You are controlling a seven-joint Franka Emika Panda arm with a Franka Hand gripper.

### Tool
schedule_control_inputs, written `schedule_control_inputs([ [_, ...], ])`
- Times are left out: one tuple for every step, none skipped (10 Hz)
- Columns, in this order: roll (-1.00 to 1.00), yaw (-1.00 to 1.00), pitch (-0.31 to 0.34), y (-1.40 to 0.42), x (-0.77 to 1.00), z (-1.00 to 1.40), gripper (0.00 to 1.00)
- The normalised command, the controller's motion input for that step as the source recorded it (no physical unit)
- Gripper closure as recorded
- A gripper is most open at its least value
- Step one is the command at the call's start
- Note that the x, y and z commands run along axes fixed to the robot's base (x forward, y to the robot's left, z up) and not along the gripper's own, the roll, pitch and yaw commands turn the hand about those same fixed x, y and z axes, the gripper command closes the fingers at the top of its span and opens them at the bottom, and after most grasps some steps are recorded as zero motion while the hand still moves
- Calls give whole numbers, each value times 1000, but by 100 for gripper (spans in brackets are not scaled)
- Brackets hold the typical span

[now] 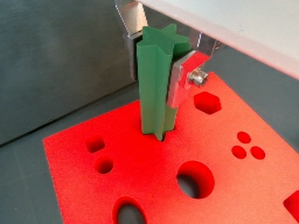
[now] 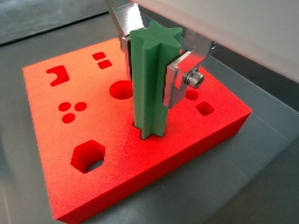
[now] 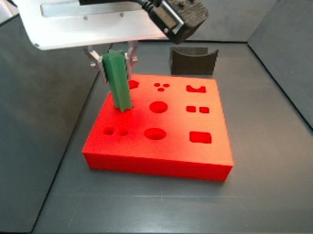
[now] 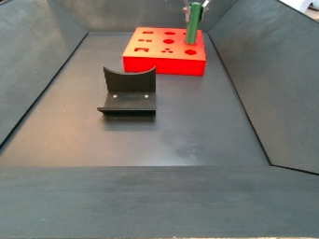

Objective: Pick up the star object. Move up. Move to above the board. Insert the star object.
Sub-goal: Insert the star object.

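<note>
The star object is a tall green star-section peg. It stands nearly upright with its lower end at the top face of the red board, near one edge. How deep it sits in the recess I cannot tell. My gripper is shut on the peg's upper part, with a silver finger on each side. Both wrist views show this; here the peg, board and gripper appear again. In both side views the peg rises from the board under the gripper.
A dark grey U-shaped holder stands on the dark floor behind the board. In a side view the holder is well apart from the board. The board's other recesses (circles, hexagon, squares, ovals) are open. Dark sloping walls enclose the floor.
</note>
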Motion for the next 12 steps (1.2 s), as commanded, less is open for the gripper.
schedule_control_inputs([
  [311,51,-66,-217,-146,-780,100],
  [327,89,-163,-117,0,-563,100],
  [89,0,-36,-34,0,-63,100],
  [6,0,0,0,23,-51,100],
  [33,369,0,363,0,-220,100],
  [59,326,0,169,0,-149,100],
  [61,0,0,0,0,-94,100],
  [204,-57,26,0,0,-517,100],
  [214,-120,16,0,349,-894,100],
  [170,-86,0,40,286,-994,100],
  [144,-46,-27,97,214,-989,100],
  [171,-46,0,74,254,-1000,100],
])
